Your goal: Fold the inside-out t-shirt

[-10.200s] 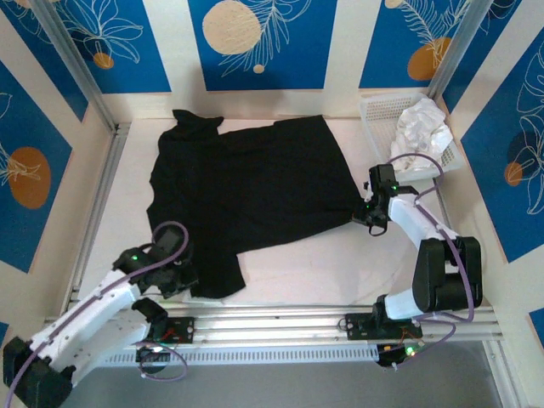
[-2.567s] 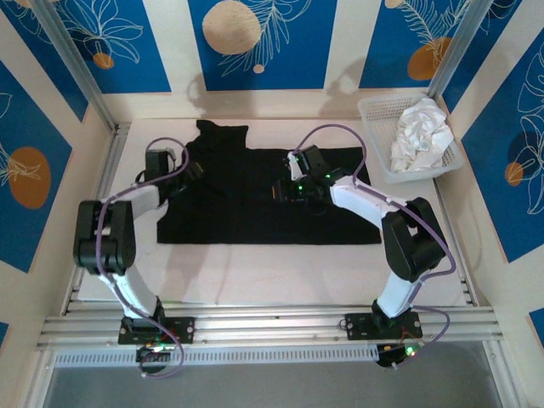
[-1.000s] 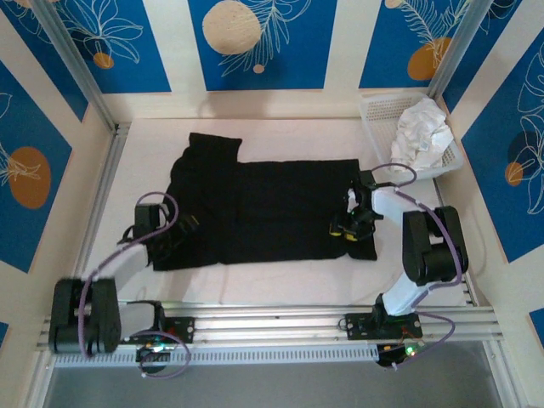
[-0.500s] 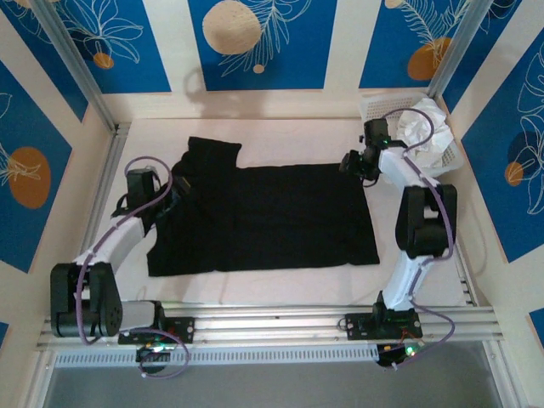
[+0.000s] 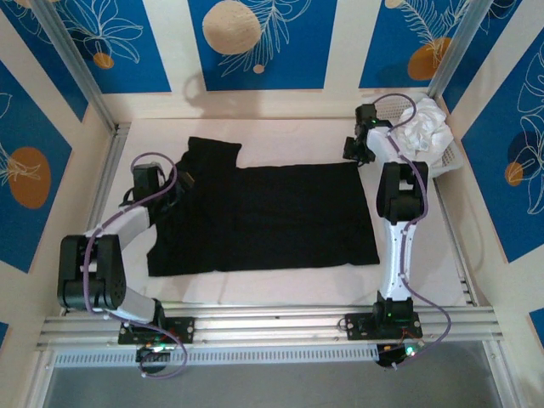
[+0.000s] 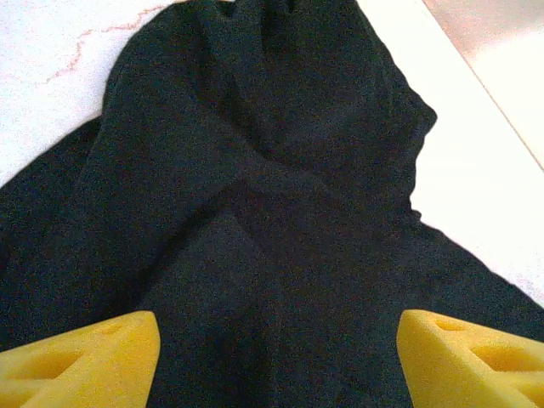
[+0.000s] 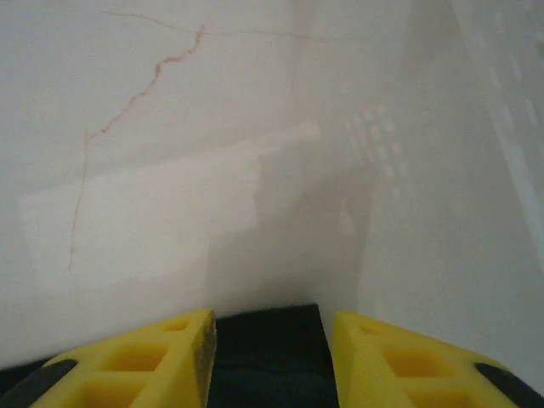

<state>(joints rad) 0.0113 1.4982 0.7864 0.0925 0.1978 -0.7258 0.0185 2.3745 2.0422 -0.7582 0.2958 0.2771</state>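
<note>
From above, the inside-out t-shirt lies flat mid-desk as a broad black rectangle, with one lobe jutting out at its 11 o'clock. The left gripper hovers above the shirt's 9 o'clock edge. The right gripper is at its 1 o'clock corner, just beside the basket holding a white cloth.

At the left wrist, the yellow fingers stand wide apart over creased black cloth, clamping nothing.

At the right wrist, the fingers are partly apart, with the shirt's edge showing dark between them at 6 o'clock. It does not look pinched.

The shirt seems smoothed and perhaps folded once. The lobe and the remaining folds are still to do.
</note>
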